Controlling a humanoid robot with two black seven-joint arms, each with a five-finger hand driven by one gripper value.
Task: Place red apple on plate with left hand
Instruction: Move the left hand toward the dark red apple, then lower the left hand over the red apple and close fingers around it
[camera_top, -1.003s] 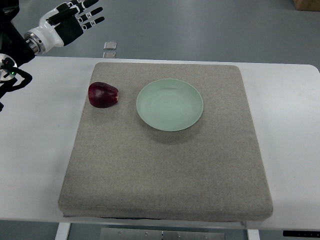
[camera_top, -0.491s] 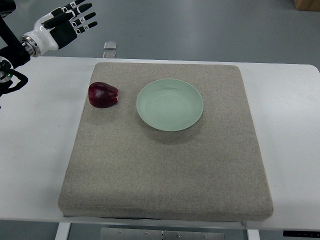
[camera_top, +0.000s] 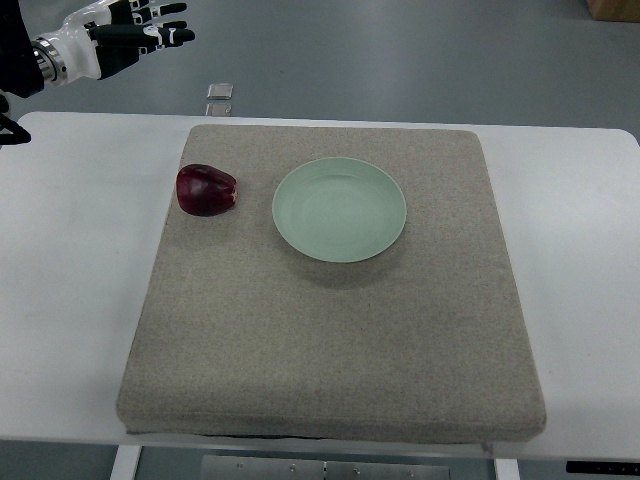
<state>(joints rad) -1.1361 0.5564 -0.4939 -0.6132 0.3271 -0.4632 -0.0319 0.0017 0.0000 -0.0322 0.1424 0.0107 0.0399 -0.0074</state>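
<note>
My left hand (camera_top: 125, 38) sits in the upper-left corner of the view, out past the far edge of the white table (camera_top: 70, 300), its fingers (camera_top: 165, 36) spread and extended, holding nothing. Over the last second it has drifted up and away toward that corner, and less of my forearm shows now than before. I read that as a pull-back or a wind-up, not a reach: the grasp has not begun, and the whole task is ahead of me.

To the right of my hand and nearer to me, the red apple (camera_top: 207, 190) rests on the grey felt mat (camera_top: 330, 340), close to the mat's left edge. It has not moved. Further right, just beside the apple but not touching it, lies the pale green plate (camera_top: 340, 210), bare and also unmoved.

A small silvery object (camera_top: 220, 91) lies on the floor beyond the table, right of my fingertips; I cannot tell what it is. I can read no brand, label or writing anywhere. My right hand does not show.
</note>
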